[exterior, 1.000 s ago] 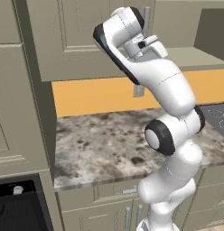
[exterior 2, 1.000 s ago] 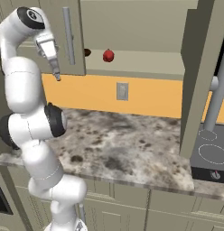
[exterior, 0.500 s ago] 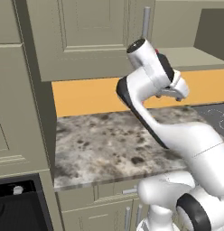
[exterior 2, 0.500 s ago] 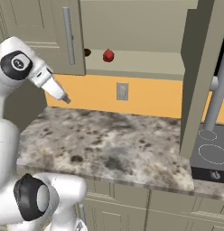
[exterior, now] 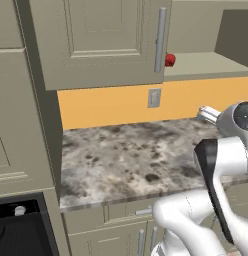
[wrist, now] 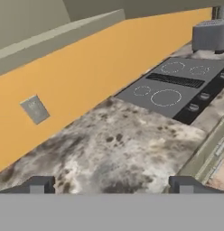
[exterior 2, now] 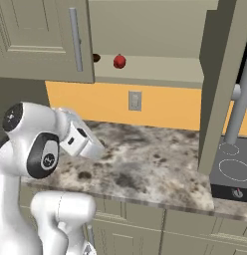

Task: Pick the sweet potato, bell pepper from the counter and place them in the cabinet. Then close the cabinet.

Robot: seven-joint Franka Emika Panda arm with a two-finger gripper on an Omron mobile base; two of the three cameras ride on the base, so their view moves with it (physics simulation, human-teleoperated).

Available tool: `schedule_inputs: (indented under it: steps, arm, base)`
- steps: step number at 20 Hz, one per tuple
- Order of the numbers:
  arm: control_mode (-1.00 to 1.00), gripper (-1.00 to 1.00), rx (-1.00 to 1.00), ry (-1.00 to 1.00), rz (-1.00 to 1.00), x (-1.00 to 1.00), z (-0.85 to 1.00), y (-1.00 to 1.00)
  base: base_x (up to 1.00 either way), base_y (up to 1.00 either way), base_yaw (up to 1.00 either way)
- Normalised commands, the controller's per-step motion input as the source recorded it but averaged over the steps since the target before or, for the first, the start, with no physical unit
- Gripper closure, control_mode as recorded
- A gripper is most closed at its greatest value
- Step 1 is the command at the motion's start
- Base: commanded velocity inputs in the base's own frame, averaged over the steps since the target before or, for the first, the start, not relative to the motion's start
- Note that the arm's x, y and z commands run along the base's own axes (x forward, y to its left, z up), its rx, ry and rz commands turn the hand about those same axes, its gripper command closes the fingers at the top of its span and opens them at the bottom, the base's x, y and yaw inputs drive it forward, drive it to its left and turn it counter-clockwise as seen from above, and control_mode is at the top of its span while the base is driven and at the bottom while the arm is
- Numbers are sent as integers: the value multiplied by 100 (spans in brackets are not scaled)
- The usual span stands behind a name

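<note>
Hand (wrist: pixel 112 184), open and empty, has dropped toward counter (wrist: pixel 118 153).

The sweet potato (exterior 2: pixel 96 58) peeks out as a dark sliver, mostly tucked behind the edge of the cabinet (exterior 2: pixel 43 40) door. From the left, that door cuts off part of the bell pepper (exterior: pixel 169 60) too. The tool (wrist: pixel 112 184) shows just its two tips, well apart. The counter (exterior 2: pixel 145 164) runs behind the arm, possibly bare there.
</note>
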Motion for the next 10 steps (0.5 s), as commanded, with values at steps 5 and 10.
schedule_inputs:
  steps: [5, 10]
  arm:
    - [-100, -100, 26, -26, 38, -100, 38, -76]
    - [-100, -100, 28, -22, 31, -100, 12, -68]
  base:
    - [0, 0, 0]
    - [0, 0, 0]
